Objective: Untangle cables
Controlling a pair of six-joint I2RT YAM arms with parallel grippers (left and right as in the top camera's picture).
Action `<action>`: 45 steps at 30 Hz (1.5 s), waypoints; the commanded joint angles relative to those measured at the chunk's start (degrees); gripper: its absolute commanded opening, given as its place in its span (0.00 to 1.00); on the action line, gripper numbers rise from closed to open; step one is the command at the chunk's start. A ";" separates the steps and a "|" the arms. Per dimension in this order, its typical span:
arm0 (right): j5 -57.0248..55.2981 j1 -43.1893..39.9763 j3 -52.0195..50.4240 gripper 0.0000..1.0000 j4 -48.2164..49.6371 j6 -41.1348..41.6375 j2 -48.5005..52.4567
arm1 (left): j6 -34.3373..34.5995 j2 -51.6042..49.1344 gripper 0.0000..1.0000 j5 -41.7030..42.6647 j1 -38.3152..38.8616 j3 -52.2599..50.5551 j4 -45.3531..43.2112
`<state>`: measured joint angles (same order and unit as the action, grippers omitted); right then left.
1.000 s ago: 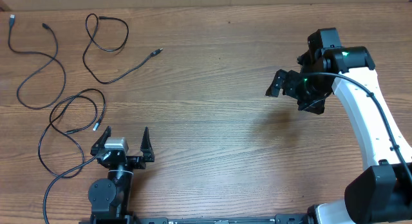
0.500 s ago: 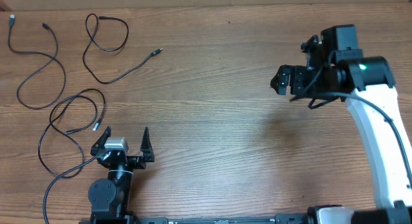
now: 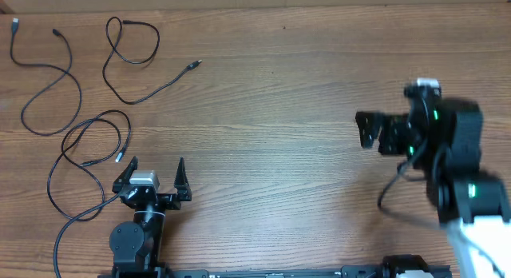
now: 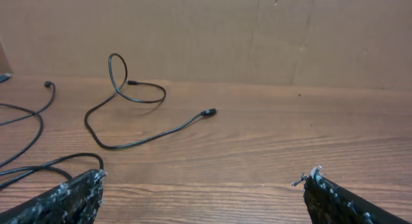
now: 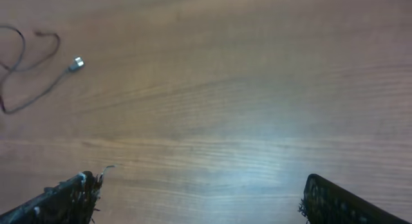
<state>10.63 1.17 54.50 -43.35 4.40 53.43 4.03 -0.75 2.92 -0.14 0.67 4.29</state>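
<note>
Three thin black cables lie apart on the left of the table. One with a pale plug [image 3: 14, 24] is far left. One loops and ends in a dark plug [image 3: 192, 65], also in the left wrist view [image 4: 207, 112]. One with a silvery tip [image 3: 120, 157] curls at the lower left. My left gripper [image 3: 156, 164] is open and empty just right of that cable, its jaws wide in its wrist view [image 4: 206, 179]. My right gripper [image 3: 365, 130] is open and empty over bare wood at the right [image 5: 199, 185].
The wooden table [image 3: 263, 94] stretches between the cables and the right arm. A brown cardboard wall [image 4: 257, 31] stands along the far edge. The right arm's own thick black wire [image 3: 391, 190] hangs beside it.
The right arm has swung toward the front right, away from the table's middle, with its gripper still open. The left arm and the cables have not moved.
</note>
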 commanded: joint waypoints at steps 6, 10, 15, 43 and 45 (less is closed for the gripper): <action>-0.76 -0.17 -20.79 1.00 10.12 -0.44 -27.87 | -0.66 0.50 1.00 -0.15 -0.31 -0.39 -0.02; -0.72 0.04 -28.33 1.00 12.52 -0.44 -39.12 | -0.63 0.50 1.00 -0.15 -0.31 -0.39 -0.02; 0.72 0.07 -38.23 1.00 21.97 -0.42 -48.41 | -0.63 0.50 1.00 -0.15 -0.31 -0.39 -0.02; -3.39 1.09 -54.07 1.00 40.00 -0.39 -53.31 | -0.63 0.50 1.00 -0.15 -0.31 -0.39 -0.02; -4.15 1.07 -54.05 1.00 39.17 -0.44 -53.31 | -0.66 0.50 1.00 -0.15 -0.31 -0.39 -0.02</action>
<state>8.25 1.93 1.06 -3.84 4.23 0.84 4.03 -0.75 2.92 -0.14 0.64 4.29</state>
